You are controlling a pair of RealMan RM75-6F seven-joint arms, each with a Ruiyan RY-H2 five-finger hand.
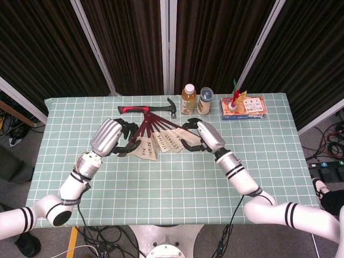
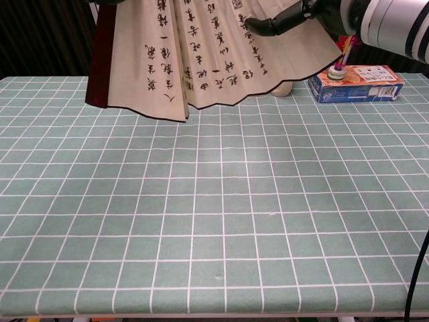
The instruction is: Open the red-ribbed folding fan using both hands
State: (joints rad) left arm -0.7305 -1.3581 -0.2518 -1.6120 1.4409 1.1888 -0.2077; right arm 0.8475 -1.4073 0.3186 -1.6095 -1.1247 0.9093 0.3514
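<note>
The folding fan is spread wide above the table, its red ribs running toward the far side and its cream paper leaf facing me. In the chest view the fan hangs across the top, covered in black calligraphy, with a dark red guard stick at its left edge. My left hand grips the fan's left end. My right hand holds the right end, and its dark fingers press on the paper. The left hand is almost entirely cut off in the chest view.
A red-handled hammer lies at the back just beyond the fan. A drink bottle, a small jar and an orange snack box stand at the back right. The box also shows in the chest view.
</note>
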